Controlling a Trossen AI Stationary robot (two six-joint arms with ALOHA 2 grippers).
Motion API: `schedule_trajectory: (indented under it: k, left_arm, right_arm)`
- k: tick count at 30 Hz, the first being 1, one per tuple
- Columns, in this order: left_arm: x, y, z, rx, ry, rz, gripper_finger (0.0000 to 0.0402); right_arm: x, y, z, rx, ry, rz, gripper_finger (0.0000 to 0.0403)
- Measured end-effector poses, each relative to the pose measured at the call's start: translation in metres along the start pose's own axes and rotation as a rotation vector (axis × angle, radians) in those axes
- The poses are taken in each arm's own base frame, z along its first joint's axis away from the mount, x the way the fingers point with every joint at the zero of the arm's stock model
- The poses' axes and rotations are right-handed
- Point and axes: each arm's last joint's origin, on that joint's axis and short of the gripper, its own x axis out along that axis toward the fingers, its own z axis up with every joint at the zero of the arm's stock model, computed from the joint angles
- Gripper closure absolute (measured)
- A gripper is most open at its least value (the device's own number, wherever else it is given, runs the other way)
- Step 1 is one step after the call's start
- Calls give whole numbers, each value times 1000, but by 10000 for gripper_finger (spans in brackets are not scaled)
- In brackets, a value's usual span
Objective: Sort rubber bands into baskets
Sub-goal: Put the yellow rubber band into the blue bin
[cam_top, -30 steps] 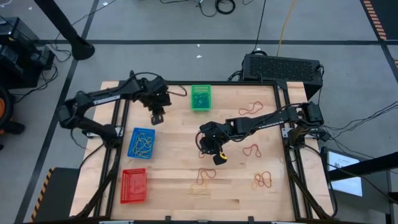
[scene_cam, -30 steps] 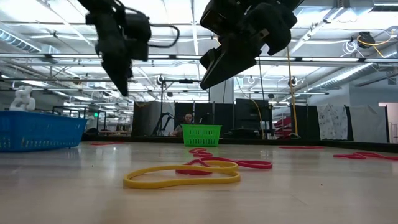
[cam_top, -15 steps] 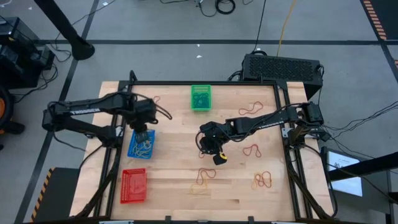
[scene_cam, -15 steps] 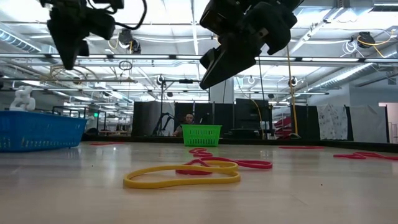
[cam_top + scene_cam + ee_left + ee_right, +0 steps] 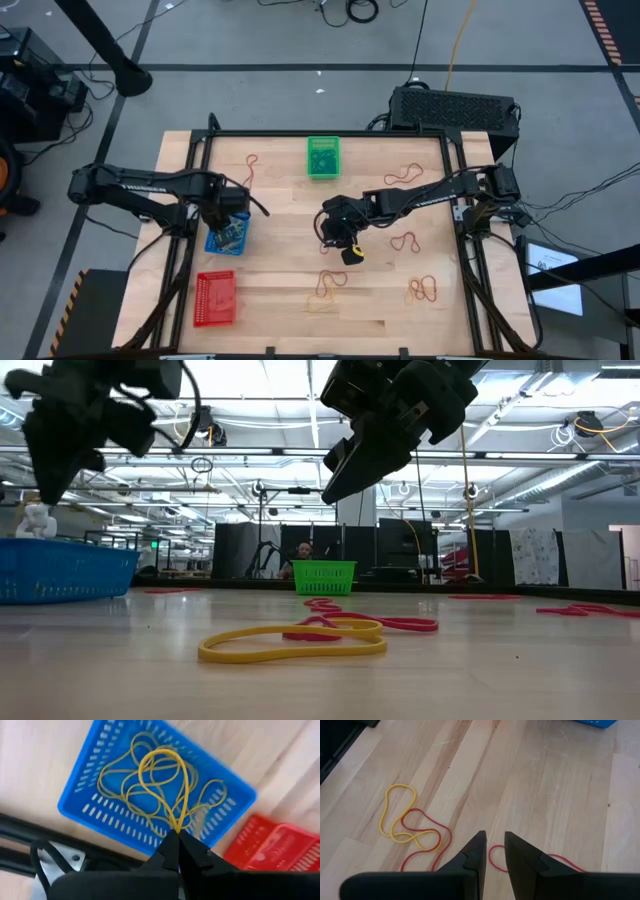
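My left hand [image 5: 176, 837], fingers pressed together on a thin yellow rubber band [image 5: 162, 785], hangs over the blue plastic mesh basket [image 5: 85, 805] of yellow bands. My right hand [image 5: 493, 851], slightly spread and empty, hovers mid-desk [image 5: 280, 260] above red and yellow loops [image 5: 415, 827].

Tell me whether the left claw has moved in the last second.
Yes. The left claw has moved from near the green basket toward the table's left front, now over the blue basket.
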Motion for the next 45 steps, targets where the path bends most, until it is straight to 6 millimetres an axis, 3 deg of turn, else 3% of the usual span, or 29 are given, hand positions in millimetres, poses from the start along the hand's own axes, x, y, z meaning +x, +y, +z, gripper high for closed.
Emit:
schedule_trajectory:
  k: [7,17,26,30,36,40,45]
  left_arm:
    - [15,6,-3,-7,23,75,377]
    - [16,6,-3,-6,19,76,330]
    - [14,3,-4,-7,60,-18,322]
    - [15,-3,-5,30,51,-47,322]
    - [17,-27,-2,150,-73,-114,322]
    - [16,-51,0,289,-227,-173,322]
    - [9,-87,-2,518,-497,-249,322]
  right_arm:
    - [0,0,0,0,-1,0,342]
    - [0,0,1,-3,-5,-1,342]
    - [1,3,1,7,-6,6,342]
    - [4,21,3,-21,-3,42,342]
    - [11,66,4,-63,30,131,342]
    - [13,94,5,-137,13,180,342]
    - [24,111,9,-188,-60,205,342]
